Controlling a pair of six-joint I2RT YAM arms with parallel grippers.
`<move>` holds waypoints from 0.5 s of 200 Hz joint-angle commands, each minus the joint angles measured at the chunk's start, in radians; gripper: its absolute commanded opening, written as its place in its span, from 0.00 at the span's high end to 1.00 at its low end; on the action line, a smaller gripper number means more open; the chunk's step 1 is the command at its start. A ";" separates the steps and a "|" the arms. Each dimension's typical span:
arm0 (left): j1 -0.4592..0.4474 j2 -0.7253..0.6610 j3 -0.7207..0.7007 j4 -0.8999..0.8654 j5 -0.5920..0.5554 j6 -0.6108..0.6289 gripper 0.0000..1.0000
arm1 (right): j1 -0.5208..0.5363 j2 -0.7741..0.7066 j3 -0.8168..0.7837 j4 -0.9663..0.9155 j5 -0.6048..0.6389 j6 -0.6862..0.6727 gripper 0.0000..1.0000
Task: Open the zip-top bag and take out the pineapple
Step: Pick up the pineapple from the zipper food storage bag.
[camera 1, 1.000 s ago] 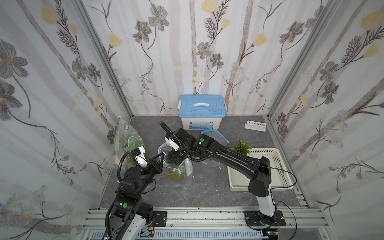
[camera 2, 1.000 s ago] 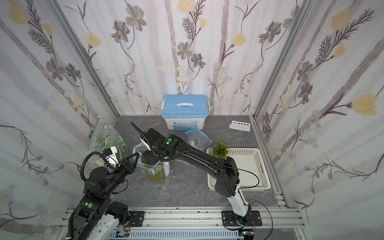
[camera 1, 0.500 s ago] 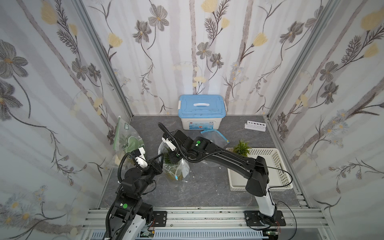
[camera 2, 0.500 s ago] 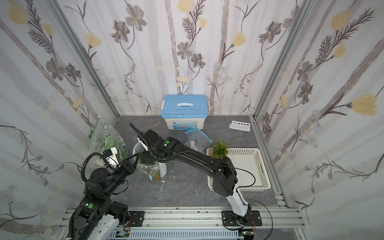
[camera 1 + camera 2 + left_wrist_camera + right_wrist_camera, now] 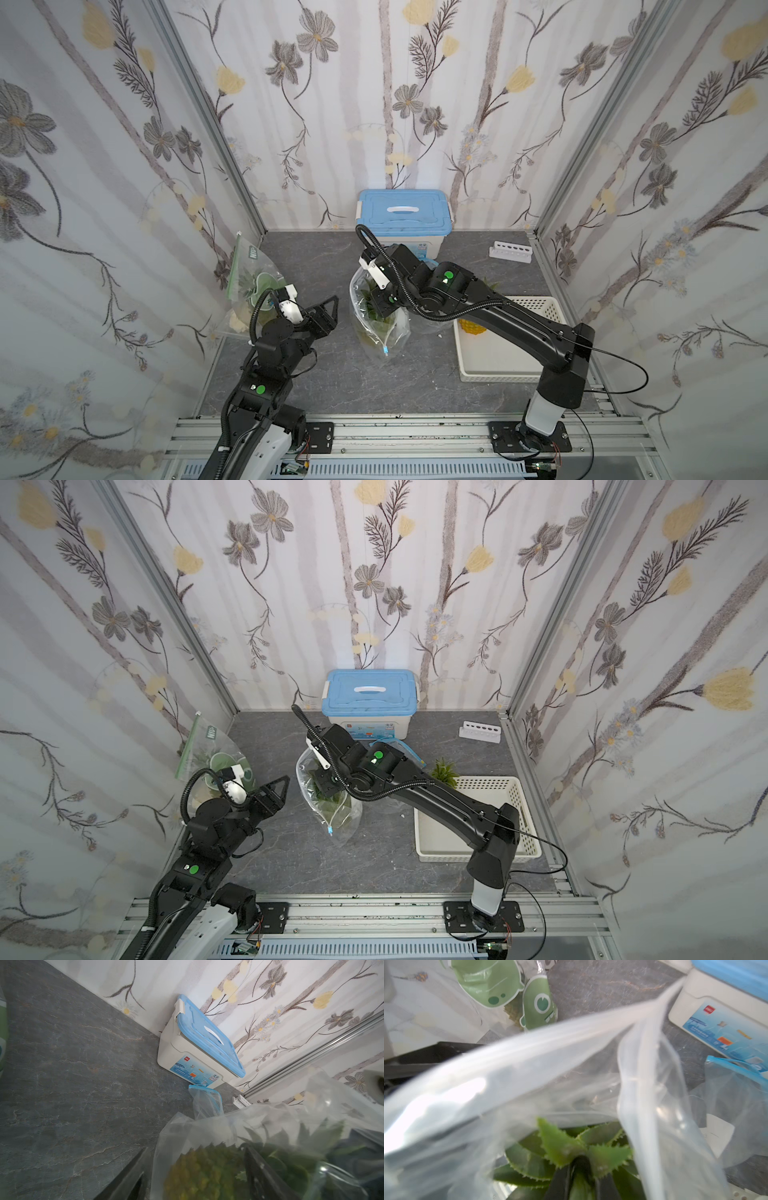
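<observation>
There it goes: the left gripper point(image 5: 332, 313) has let go. A second ago it was pinched tight on the edge of the zip-top bag point(image 5: 395, 336). Now its jaws stand wide with nothing in them, and in both top views it sits just beside the bag with a sliver of grey table point(image 5: 332, 386) showing between the two.

The right gripper point(image 5: 580, 1167) has gone the other way. It was open a moment back; now it is down inside the bag's gaping mouth, and its wrist view shows the dark fingers clamped together on the spiky green crown of the pineapple point(image 5: 562, 1147). The fruit is still wholly inside the clear film, its yellow-green body showing through the plastic in the left wrist view, and the bag is standing mid-table in front of the blue-lidded box point(image 5: 405, 212).

So the opening looks done and the grab is made; only the pull is left. My worry is that with the left side released, nothing pins the bag. A lift by those leaves could drag the plastic up with the fruit. The crown is also a slim, slippery handle for something that heavy. The white basket point(image 5: 519, 376), with another pineapple point(image 5: 471, 328) at its corner, waits off to the right.
</observation>
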 commanded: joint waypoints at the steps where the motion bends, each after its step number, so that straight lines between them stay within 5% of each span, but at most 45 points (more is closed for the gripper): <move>1: 0.008 0.050 -0.012 0.162 0.053 -0.009 0.20 | -0.023 -0.069 -0.033 0.110 0.039 -0.019 1.00; 34: 0.028 0.144 -0.088 0.332 0.162 -0.093 0.15 | -0.067 -0.159 -0.021 0.151 0.045 -0.055 1.00; 100: 0.052 0.588 -0.167 1.048 0.414 -0.440 0.12 | -0.123 -0.209 0.119 0.140 -0.050 -0.155 1.00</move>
